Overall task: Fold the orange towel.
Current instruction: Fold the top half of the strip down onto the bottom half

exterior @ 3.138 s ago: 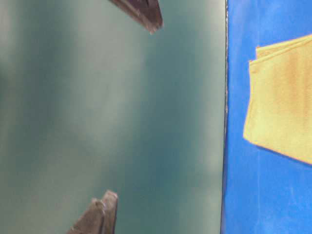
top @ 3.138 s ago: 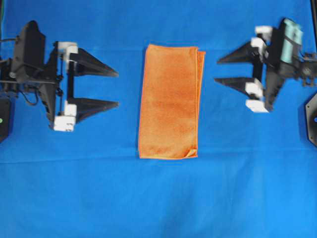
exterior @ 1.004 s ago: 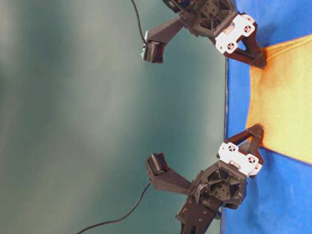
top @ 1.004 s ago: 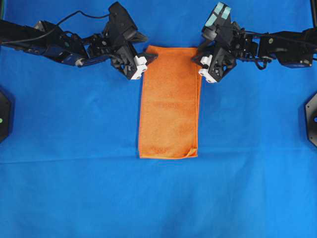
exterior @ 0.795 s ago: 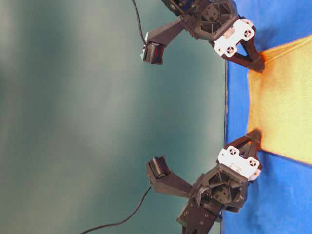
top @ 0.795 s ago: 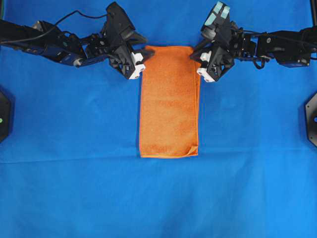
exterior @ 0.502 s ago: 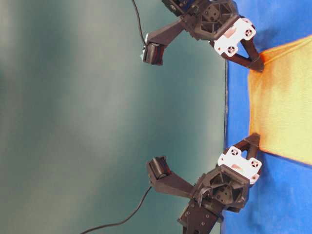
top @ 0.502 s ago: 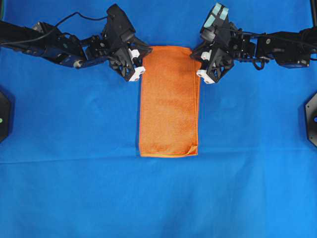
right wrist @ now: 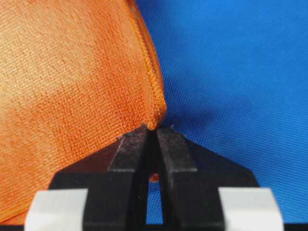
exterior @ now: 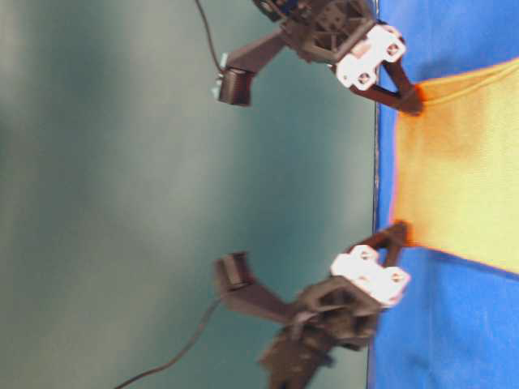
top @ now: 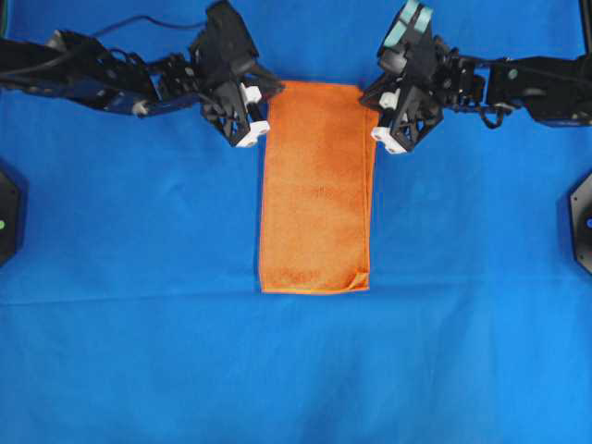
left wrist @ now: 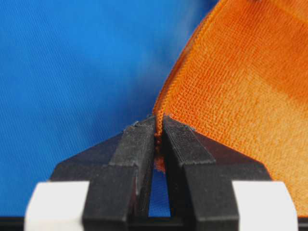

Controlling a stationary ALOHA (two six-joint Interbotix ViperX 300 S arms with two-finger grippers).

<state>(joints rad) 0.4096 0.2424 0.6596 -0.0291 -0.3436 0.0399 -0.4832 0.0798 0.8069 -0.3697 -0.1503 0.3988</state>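
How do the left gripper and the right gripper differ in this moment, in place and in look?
The left gripper pinches the orange towel at its far left corner; the right gripper pinches the far right corner. The right gripper's arm carries a pale teal part on top; the left gripper's arm looks all black there. Both are shut on the towel.

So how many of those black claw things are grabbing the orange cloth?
2. The left gripper pinches the orange towel at its top-left corner in the overhead view, the right gripper at its top-right corner. No others show.
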